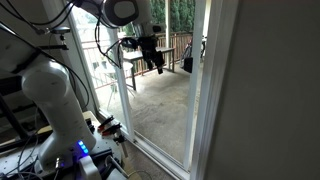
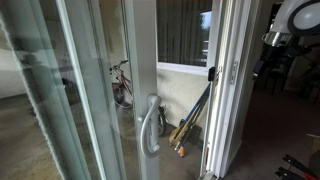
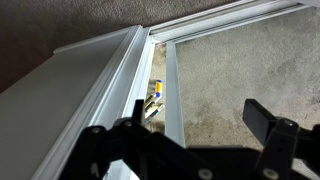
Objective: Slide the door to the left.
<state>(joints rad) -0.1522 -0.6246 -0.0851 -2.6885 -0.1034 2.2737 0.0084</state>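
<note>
Door (image 1: 127, 100) edge sits right next to the gripper (image 1: 153, 60)
Fingers (image 3: 262, 115) spread wide, holding nothing; tall upright frame just off to their side, no contact I can see.

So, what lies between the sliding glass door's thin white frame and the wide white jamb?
A narrow open gap. In the wrist view a small yellow-and-blue object shows in it, between the white-framed glass sliding door and the wide white jamb.
</note>
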